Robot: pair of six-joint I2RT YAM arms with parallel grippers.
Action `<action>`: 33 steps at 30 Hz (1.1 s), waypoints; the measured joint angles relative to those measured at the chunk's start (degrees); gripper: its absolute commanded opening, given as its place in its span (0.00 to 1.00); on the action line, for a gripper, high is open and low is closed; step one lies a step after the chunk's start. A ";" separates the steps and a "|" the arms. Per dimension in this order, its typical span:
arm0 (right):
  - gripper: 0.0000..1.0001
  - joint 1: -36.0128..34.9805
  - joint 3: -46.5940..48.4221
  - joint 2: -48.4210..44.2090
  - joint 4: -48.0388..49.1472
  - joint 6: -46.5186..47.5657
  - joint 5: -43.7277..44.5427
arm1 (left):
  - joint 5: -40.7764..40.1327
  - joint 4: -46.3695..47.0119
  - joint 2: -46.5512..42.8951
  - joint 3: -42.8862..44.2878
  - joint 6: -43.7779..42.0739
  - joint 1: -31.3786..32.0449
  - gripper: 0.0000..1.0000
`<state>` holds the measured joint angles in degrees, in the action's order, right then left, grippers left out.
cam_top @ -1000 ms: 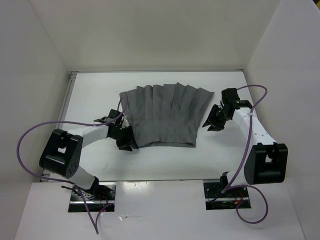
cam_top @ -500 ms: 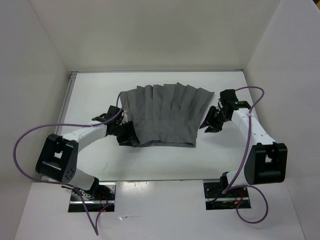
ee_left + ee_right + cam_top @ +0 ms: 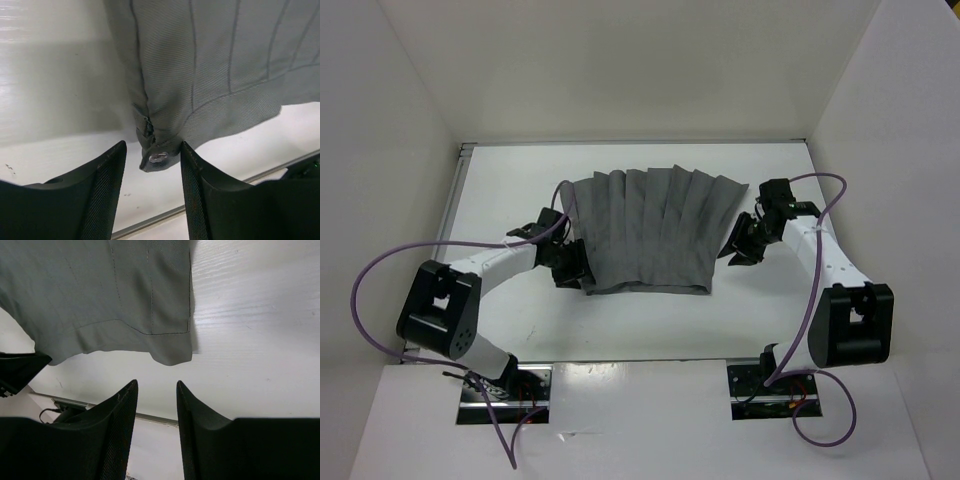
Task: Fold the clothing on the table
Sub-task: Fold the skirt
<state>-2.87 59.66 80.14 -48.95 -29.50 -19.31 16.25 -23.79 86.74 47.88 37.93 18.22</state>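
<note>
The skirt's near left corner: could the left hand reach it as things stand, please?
Probably yes. The left hand is open, and the skirt's corner lies just ahead between its fingers, with nothing in the way.

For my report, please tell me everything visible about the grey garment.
The clothing is dark grey woven fabric with lengthwise pleats, like a skirt, spread flat on the white table, wider at its far edge. Its near-left corner, with a metal snap, sits between the fingers of the open left claw; the right claw is apart.
</note>
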 measured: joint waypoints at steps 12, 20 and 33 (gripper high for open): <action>0.43 -0.07 -0.13 1.84 0.74 0.39 -0.22 | -0.83 3.17 4.66 -1.53 0.28 0.13 0.21; 0.44 -1.11 -3.87 6.97 4.35 -0.11 -1.97 | 0.50 5.09 5.11 -1.75 0.48 1.22 0.00; 0.44 -3.32 -5.62 15.34 7.37 -3.74 2.58 | 1.20 5.44 5.44 -1.68 1.29 1.22 0.00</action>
<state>-6.20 54.04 95.48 -41.58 -33.23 -16.73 17.45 -18.35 92.18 46.19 39.22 19.44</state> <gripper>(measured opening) 0.437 0.093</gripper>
